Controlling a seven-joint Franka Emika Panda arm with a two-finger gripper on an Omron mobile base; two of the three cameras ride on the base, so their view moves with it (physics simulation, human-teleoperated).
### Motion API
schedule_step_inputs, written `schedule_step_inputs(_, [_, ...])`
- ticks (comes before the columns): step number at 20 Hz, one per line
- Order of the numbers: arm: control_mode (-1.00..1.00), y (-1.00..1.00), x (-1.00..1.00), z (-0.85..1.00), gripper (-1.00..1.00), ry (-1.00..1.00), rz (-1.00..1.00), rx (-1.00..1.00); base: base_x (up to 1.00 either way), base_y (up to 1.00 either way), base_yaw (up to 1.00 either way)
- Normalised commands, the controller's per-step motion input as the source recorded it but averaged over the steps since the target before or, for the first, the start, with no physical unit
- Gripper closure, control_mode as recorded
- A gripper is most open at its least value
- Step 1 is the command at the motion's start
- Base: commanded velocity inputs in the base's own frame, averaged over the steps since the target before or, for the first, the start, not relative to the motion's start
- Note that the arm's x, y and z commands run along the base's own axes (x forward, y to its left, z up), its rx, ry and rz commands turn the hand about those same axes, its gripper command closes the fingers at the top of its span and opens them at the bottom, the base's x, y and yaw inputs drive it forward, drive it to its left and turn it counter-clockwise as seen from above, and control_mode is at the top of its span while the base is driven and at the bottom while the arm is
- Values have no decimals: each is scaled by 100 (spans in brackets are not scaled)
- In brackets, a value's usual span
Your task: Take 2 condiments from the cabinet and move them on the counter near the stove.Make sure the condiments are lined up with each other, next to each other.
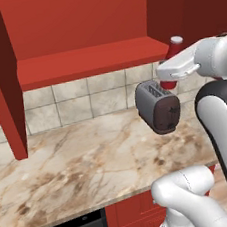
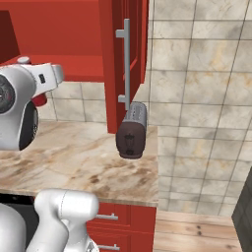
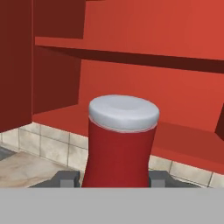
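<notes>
Now the gripper (image 3: 114,178) holds the red condiment bottle (image 3: 119,148) upright, just in front of the cabinet shelf's (image 1: 89,63) right end, above the tabletop (image 1: 91,158).

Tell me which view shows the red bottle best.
The hand view: the red bottle stands large between the fingertips, pale cap plain. The left base view shows its cap and base past the hand; the right base view, a red sliver.
</notes>
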Motion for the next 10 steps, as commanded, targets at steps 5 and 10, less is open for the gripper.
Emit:
schedule_step_inputs(5, [-100, 0, -16, -1, 100, 0, -8, 0, 0, 0, 0])
schedule_step_inputs(10, [-100, 0, -9, -12, 100, -1, -2, 0, 0, 0, 0])
